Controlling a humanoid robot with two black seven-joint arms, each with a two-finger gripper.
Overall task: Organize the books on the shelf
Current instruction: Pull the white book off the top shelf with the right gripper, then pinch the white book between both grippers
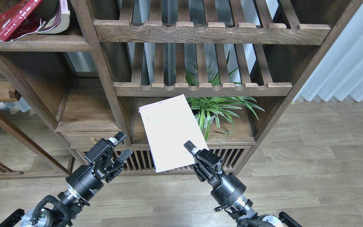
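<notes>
Our right gripper reaches up and forward, jaws clamped on the lower right edge of the white book, which is held face-up and tilted. Our left gripper, left of it, has jaws parted and empty. Beyond the held book stand a potted plant and slatted racks; far up-left, the red book and cream book lean on the shelf.

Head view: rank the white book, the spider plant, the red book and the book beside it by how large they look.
1. White book, though it is nearest the camera.
2. Spider plant, partly hidden behind it.
3. Red book and the book beside it: both cut off by the frame, so unranked.
</notes>
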